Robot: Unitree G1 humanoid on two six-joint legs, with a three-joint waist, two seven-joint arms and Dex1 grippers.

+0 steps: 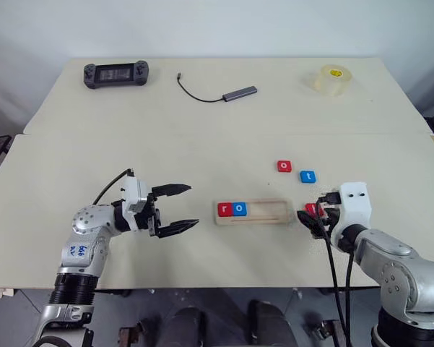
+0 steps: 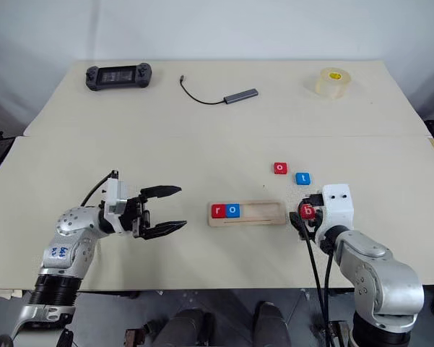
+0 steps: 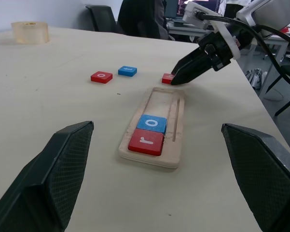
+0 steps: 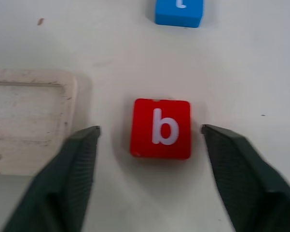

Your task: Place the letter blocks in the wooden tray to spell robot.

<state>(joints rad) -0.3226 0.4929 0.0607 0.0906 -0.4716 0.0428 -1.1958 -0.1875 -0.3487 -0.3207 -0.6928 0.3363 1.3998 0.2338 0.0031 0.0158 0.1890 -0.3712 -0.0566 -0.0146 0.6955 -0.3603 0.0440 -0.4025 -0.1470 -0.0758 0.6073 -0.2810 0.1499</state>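
The wooden tray [image 1: 267, 212] lies in the middle of the table, with a red r block [image 1: 224, 210] and a blue o block [image 1: 240, 209] at its left end. A red o block [image 1: 284, 166] and a blue t block [image 1: 307, 176] lie loose behind its right end. Just off that end a red b block [image 4: 161, 128] rests flat on the table. My right gripper [image 1: 312, 217] is open, with one finger on either side of the b block and a gap on each side. My left gripper [image 1: 193, 205] hangs open and empty left of the tray, pointing at it.
Along the far edge of the table sit a black game controller [image 1: 116, 74], a grey USB hub with its cable [image 1: 240, 92] and a roll of clear tape [image 1: 333, 79]. A seam [image 1: 202, 134] runs across the table between them and the tray.
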